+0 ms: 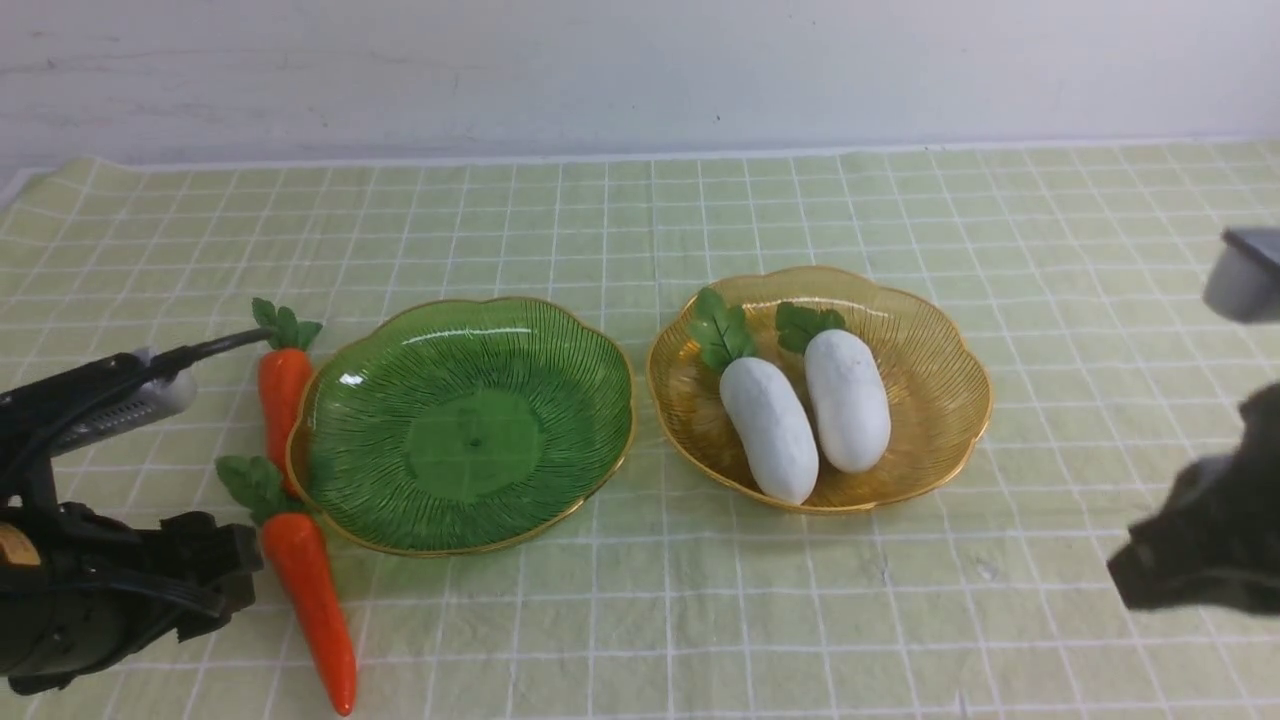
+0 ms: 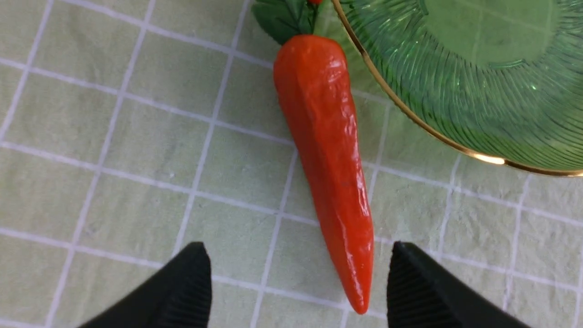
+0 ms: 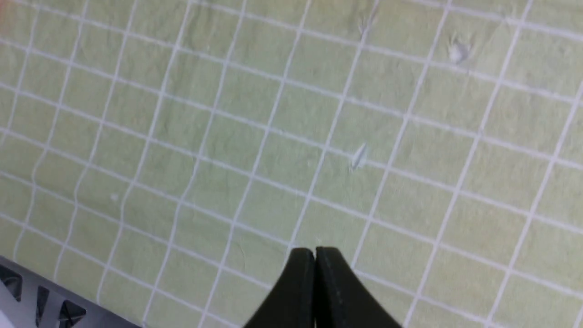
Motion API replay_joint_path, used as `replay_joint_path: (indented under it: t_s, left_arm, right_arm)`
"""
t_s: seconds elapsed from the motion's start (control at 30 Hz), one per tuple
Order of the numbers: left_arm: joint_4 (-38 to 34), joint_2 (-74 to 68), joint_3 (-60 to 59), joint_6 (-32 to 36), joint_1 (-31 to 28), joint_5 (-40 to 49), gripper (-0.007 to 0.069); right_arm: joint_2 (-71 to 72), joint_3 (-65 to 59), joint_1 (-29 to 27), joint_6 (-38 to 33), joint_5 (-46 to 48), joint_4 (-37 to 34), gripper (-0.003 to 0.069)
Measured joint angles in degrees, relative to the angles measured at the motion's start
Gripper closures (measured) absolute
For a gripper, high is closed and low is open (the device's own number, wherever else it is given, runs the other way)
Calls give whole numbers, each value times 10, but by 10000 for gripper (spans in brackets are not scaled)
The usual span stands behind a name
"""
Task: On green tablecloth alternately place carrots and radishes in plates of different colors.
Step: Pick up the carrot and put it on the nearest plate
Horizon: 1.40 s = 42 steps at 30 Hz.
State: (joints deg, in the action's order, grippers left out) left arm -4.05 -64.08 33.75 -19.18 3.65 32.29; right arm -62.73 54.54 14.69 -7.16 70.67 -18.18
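- We see a plain whitish wall [image 1: 640, 70] closing off the back of the table.
- The green tablecloth [image 1: 640, 620] covers everything: pale yellow-green, gridded with thin white lines, lightly creased.
- Two ribbed translucent plates sit side by side at centre, apart, both with scalloped, gold-trimmed rims. The green plate [image 1: 470, 430] is on the left and the amber plate [image 1: 930, 330] on the right.
- Both radishes lie in the amber plate, matte white and plump, leaves towards the wall. The left radish [image 1: 768, 430] sits just beside the right radish [image 1: 848, 400].
- The carrots lie on the cloth, left of the green plate, glossy orange and tapered with dark leaves. The far carrot [image 1: 282, 390] hugs the rim, and the near carrot [image 1: 315, 590] points its tip towards us.
- The left gripper [image 2: 298, 248] has its jaws spread wide with nothing in them. In its wrist view, the near carrot's tip lies between the ribbed black fingers [image 2: 182, 282], with clear gaps on both sides.
- The right gripper [image 3: 314, 251] is pressed fully closed and empty, over bare cloth out on the right.
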Motion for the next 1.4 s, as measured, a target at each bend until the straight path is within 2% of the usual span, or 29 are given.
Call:
replay_joint_path:
  t_s: [0.2, 0.43, 0.73, 0.97, 1.03, 1.17, 1.4]
  left_arm:
    - [-5, -83, 0, 3, 0, -55, 156]
    - [-51, -198, 0, 3, 0, -129, 156]
    - [-73, -240, 10, 3, 0, -182, 156]
    - [-61, -228, 18, 3, 0, -137, 156]
    - [-37, -210, 30, 3, 0, -54, 156]
    - [-29, -180, 59, 3, 0, 7, 156]
    - [-107, -195, 68, 3, 0, -32, 156]
  right_arm:
    - [41, -53, 0, -3, -13, 1, 673]
    - [42, -61, 0, -3, -26, 1, 673]
    - [42, -62, 0, -3, -27, 1, 673]
    - [42, -63, 0, -3, -27, 1, 673]
    - [42, -63, 0, -3, -27, 1, 673]
    - [42, -63, 0, -3, -27, 1, 673]
    - [42, -63, 0, -3, -30, 1, 673]
